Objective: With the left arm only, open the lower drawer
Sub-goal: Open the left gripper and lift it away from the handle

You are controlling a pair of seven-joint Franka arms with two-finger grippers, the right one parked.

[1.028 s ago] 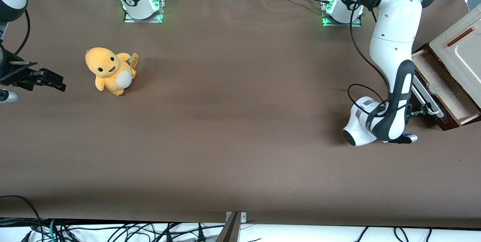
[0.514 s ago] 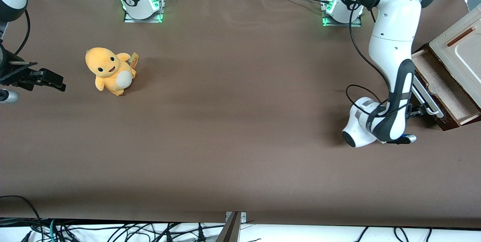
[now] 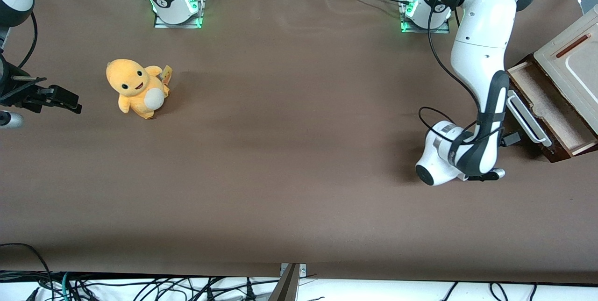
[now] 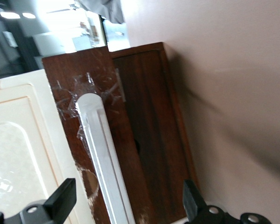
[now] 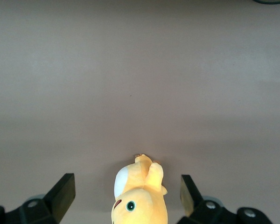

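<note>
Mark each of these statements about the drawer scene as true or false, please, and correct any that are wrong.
1. The lower drawer is pulled out, showing its pale tray. True.
2. The gripper is shut on the white handle. False: its fingers stand open, apart from the handle.
3. The left arm reaches toward the drawer front. True.
4. The orange plush toy lies in the drawer. False: it sits on the table, toward the parked arm's end.
5. The beige cabinet panel sits above the drawer. True.

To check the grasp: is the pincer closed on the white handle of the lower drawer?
No: the pincer is open, and the handle of the lower drawer lies untouched beyond its fingertips.
</note>
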